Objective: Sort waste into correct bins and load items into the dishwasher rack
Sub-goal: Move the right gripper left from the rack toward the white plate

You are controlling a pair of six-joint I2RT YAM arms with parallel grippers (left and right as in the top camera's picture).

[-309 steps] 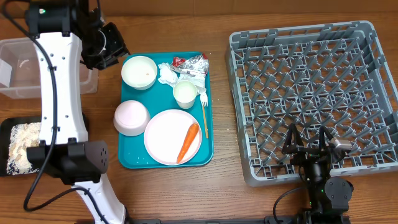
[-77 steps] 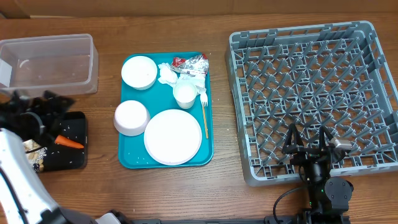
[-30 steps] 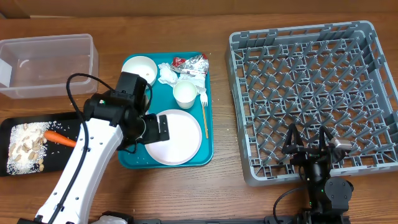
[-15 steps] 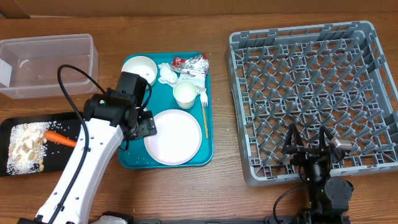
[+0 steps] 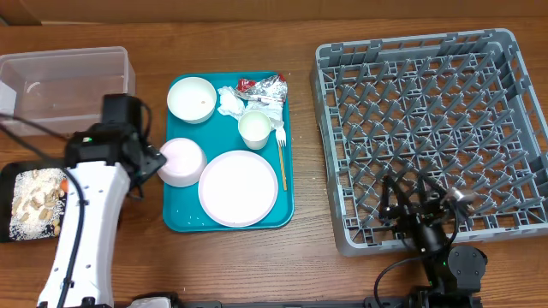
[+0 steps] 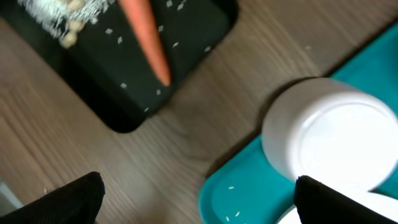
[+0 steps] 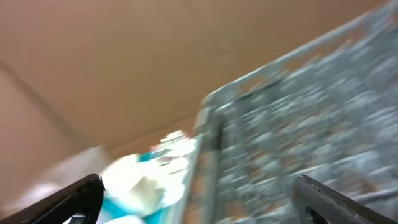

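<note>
From overhead, the left gripper (image 5: 144, 161) hangs just beside the upside-down small white bowl (image 5: 181, 161). That bowl sits on the left side of the flat teal serving tray (image 5: 184, 221), between the upright small white bowl (image 5: 191, 98) farther back and the round white plate (image 5: 237, 187) to its near right. The white cup (image 5: 254, 128), thin yellow-handled fork (image 5: 282, 161), crumpled white napkins (image 5: 229, 101) and red-and-silver foil wrapper (image 5: 264, 85) crowd the tray's far right part. The clear plastic tub (image 5: 64, 85) stands far left, and the large grey dishwasher rack (image 5: 428, 111) on the right holds no dishes. The right gripper (image 5: 418, 198) sits at the rack's near edge, its fingers (image 5: 390, 195) spread. The upside-down bowl looks smooth, plain and domed, with a flat foot on top. It is probably light, stiff and slippery, and would chip if dropped. Since its rim lies against the tray, a hold across the side wall or over the foot seems safest. The left wrist view shows that gripper's two dark fingers (image 6: 68, 202) spread wide with nothing between them and the bowl to the right. To the left is the shallow black tray (image 6: 193, 74), holding the orange carrot (image 6: 146, 40) and beige food bits (image 6: 68, 15). The right wrist view is blurred: the rack's grey lattice, spread fingertips (image 7: 339, 199) and part of the teal tray with white dishes show.
</note>
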